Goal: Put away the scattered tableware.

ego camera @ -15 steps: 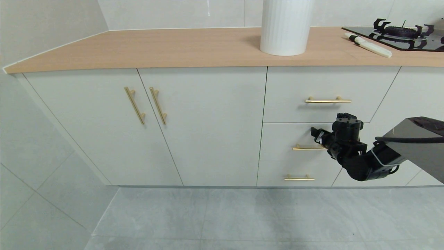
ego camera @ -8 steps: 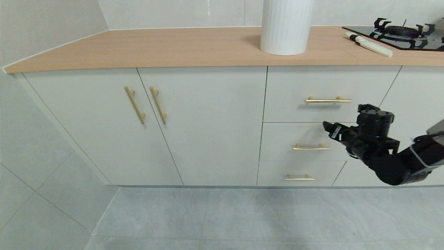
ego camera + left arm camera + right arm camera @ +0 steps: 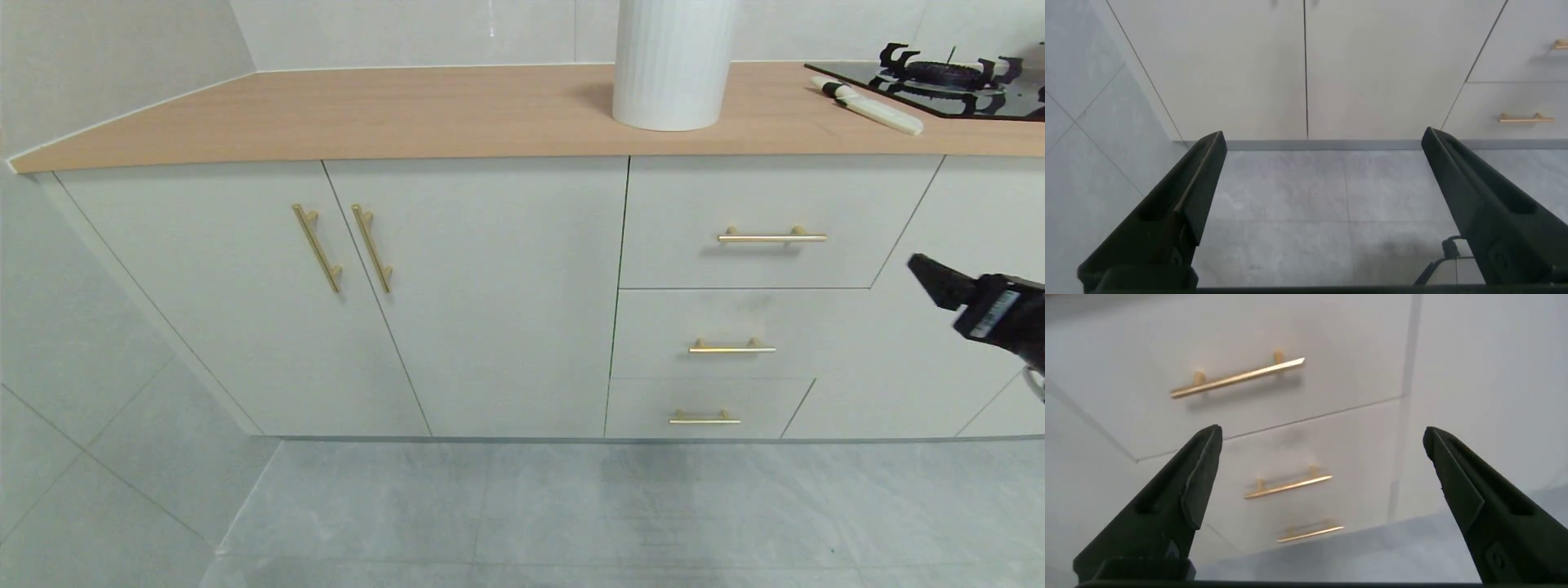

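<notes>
A cream-handled utensil with a black band [image 3: 867, 104] lies on the wooden countertop [image 3: 367, 114] beside the hob [image 3: 939, 77]. A tall white ribbed container [image 3: 671, 65] stands on the counter above the drawers. My right gripper [image 3: 935, 278] hangs open at the right edge of the head view, level with the gap between the top and middle drawers; in its wrist view the gripper [image 3: 1323, 482] holds nothing and faces the drawer fronts. My left gripper [image 3: 1323, 163] is open and empty, well above the floor and held back from the cabinets.
Three shut drawers carry gold handles: top [image 3: 772, 238], middle [image 3: 732, 349], bottom [image 3: 704, 420]. Two shut cabinet doors with gold handles [image 3: 343, 247] stand to the left. Grey tiled floor [image 3: 522, 506] lies in front, and a wall closes off the left side.
My right arm has drawn back from the middle drawer's handle, moving right and up to the edge of the head view. The drawers stay shut.
</notes>
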Controlling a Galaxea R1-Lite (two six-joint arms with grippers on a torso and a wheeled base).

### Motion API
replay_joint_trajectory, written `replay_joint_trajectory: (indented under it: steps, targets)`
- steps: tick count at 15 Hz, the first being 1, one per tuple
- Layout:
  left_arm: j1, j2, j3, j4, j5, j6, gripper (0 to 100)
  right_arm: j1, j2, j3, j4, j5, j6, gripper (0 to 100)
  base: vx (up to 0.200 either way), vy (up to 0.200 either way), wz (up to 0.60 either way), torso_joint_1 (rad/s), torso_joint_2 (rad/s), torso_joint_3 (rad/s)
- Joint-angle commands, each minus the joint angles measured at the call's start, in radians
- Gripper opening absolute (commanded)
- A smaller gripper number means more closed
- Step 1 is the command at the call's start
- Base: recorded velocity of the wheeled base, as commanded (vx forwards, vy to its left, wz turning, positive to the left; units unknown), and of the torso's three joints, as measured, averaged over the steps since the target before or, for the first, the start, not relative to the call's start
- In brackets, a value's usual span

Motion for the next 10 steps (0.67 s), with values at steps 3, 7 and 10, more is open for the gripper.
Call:
replay_joint_trajectory:
  steps: [3, 7, 10]
  targets:
    - [0.0, 0.0, 0.0, 0.0, 0.0, 0.001, 100, 0.0, -0.767, 0.151, 0.462, 0.0, -0.19, 100, 0.0, 0.0, 0.0, 0.0, 0.0, 0.0]
    - [0.0, 0.0, 0.0, 0.0, 0.0, -0.001, 100, -0.006, -1.05, -0.034, 0.988, -0.001, -0.196, 100, 0.0, 0.0, 0.0, 0.0, 0.0, 0.0]
    - [0.0, 0.0, 0.0, 0.0, 0.0, 0.001, 100, -0.098, -1.187, -0.04, 1.074, 0.009, -0.244, 100, 0.0, 0.0, 0.0, 0.0, 0.0, 0.0]
